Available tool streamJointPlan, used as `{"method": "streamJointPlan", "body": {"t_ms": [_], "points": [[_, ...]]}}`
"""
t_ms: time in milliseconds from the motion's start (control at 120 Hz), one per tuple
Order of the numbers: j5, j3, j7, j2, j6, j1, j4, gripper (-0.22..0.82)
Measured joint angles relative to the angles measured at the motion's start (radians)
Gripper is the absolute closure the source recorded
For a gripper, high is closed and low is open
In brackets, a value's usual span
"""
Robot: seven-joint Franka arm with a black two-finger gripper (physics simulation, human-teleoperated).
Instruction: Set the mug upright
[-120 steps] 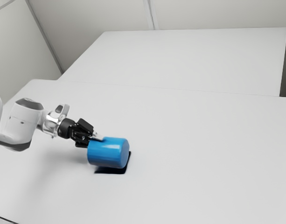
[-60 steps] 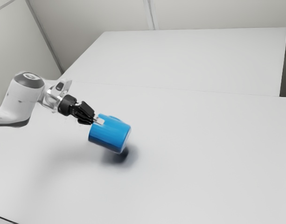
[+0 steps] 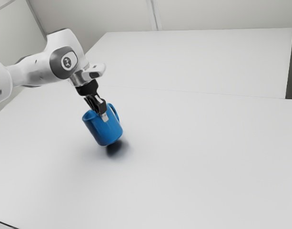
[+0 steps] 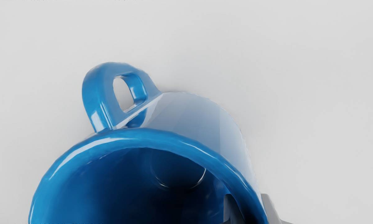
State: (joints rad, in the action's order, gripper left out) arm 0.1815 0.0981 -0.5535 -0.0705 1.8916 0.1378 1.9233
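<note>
My gripper (image 3: 104, 117) holds the blue mug (image 3: 105, 132) by its wall near the rim, above the table. The mug leans, its mouth up toward the exterior view's left and its base lower toward the right, with a shadow below. Its handle (image 3: 115, 111) is on the far side. In the wrist view the mug (image 4: 202, 118) has its open mouth facing the camera, and the handle (image 4: 91, 90) stands out from its side. There the gripper (image 4: 250, 210) pinches the wall, one finger inside the mouth and the other outside.
The white table (image 3: 198, 157) lies beneath the mug and stretches toward the exterior view's right. Behind it is another pale flat surface (image 3: 193, 62), with light walls beyond.
The mug has risen off the table in my grip and swung from lying on its side to a partly upright tilt. My hand has climbed and turned to point more steeply down.
</note>
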Motion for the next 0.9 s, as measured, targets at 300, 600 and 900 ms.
{"method": "streamJointPlan", "body": {"t_ms": [300,600,900], "points": [[-0.21,0.056,0.177,-0.027,0.095,0.004,0.039,0.79],[-0.236,0.075,0.298,-0.04,0.173,0.002,0.124,0.51],[-0.225,0.078,0.371,-0.013,0.185,0.002,0.112,0.12]]}}
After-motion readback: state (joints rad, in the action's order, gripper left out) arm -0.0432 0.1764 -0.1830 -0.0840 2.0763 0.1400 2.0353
